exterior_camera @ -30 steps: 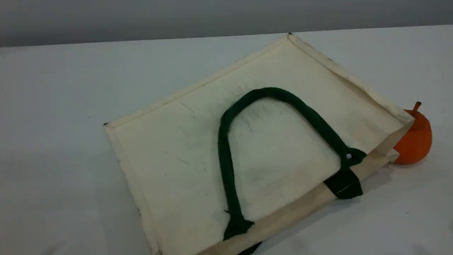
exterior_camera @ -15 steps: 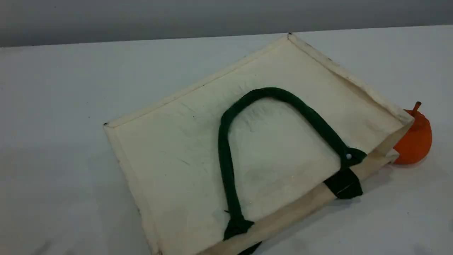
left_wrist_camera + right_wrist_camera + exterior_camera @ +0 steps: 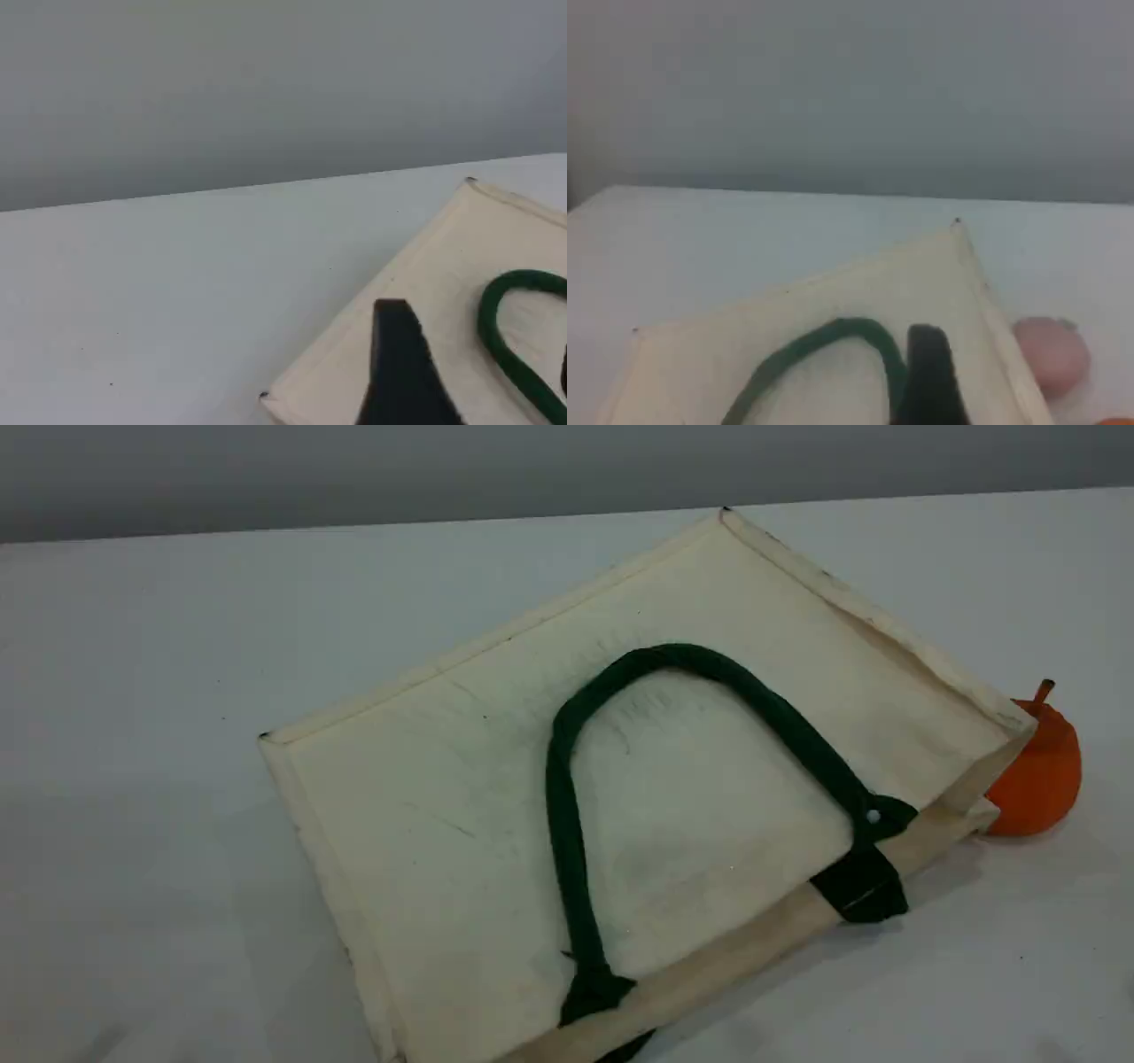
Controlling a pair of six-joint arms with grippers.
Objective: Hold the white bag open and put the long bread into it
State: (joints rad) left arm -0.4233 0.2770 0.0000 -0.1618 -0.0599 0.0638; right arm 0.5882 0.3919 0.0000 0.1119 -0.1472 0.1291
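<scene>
Wrist views: end effector [image 3: 403,372] off bag [image 3: 443,292]

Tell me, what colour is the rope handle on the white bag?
Dark green. The handle on the white bag shows best in the scene view.

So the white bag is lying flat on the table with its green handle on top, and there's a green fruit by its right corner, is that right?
Not quite: the fruit by the white bag is orange, not green, as the scene view shows. The bag does lie flat with its green handle on top.
</scene>
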